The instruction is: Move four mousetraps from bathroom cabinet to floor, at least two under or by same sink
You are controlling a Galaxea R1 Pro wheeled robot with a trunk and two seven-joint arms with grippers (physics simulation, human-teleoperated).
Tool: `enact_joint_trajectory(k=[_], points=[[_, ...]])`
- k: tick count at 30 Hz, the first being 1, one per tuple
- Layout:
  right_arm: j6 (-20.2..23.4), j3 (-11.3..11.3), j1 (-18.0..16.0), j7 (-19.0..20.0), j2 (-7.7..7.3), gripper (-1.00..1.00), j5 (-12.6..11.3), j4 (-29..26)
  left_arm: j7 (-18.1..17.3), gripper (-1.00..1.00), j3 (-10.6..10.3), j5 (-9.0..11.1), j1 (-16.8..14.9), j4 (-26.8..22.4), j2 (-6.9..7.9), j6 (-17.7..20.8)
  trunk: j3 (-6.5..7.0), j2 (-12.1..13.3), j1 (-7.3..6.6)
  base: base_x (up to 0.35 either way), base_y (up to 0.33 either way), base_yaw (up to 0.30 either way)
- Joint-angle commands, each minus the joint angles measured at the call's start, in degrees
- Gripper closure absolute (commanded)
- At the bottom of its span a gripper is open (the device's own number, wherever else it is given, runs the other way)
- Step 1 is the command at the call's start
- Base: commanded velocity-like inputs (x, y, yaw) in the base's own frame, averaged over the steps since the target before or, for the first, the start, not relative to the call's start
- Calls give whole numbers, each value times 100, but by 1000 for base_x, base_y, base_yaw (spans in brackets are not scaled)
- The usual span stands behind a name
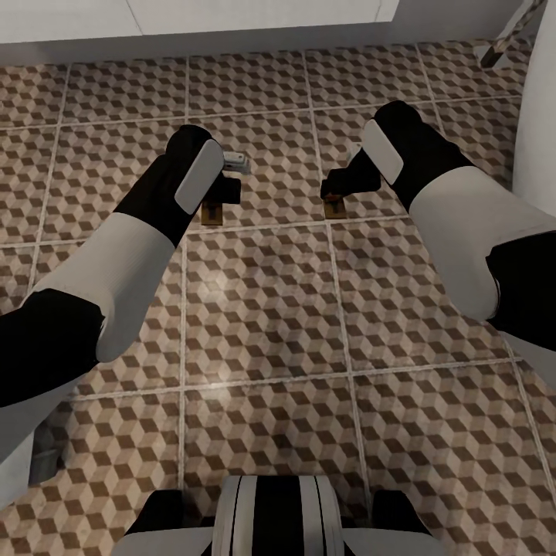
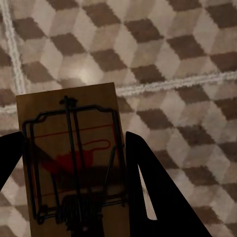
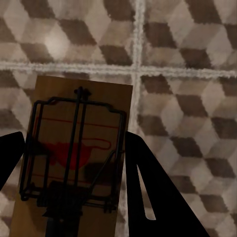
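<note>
My left gripper (image 1: 218,194) is shut on a tan mousetrap (image 1: 212,213) with dark wire parts, held low over the cube-patterned bathroom floor (image 1: 262,309). In the left wrist view that mousetrap (image 2: 69,163) sits between the two dark fingers of the gripper (image 2: 74,134). My right gripper (image 1: 337,191) is shut on a second mousetrap (image 1: 333,208), level with the first and about one tile to its right. The right wrist view shows this mousetrap (image 3: 76,158) clamped in the gripper (image 3: 74,136) above a grout crossing. I cannot tell whether either trap touches the tiles. The cabinet is out of view.
A white wall base (image 1: 193,38) runs along the far edge of the floor. A smooth white curved body (image 1: 537,116) rises at the right edge; I cannot tell whether it is the sink. A striped object (image 1: 502,42) lies at the far right corner.
</note>
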Motion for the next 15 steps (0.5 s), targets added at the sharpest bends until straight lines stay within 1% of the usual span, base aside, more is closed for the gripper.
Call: enact_joint_trajectory(k=[1, 3, 7, 15], points=[[16, 37, -3, -63, -2, 100, -78, -5, 44, 100, -20, 47, -4, -4, 3, 15, -3, -1, 0, 30, 14, 0], [16, 38, -3, -60, -4, 100, -78, -5, 44, 100, -20, 47, -4, -3, 1, 15, -3, -1, 0, 59, -31, 0], [16, 40, -3, -58, -9, 100, -78, -6, 42, 100, -20, 46, -4, -15, 1, 15, -3, -1, 0, 114, -146, 0], [16, 96, -3, -56, -10, 100, -78, -6, 41, 100, -25, 45, -4, -9, -2, 15, -3, -1, 0, 217, -112, 0]])
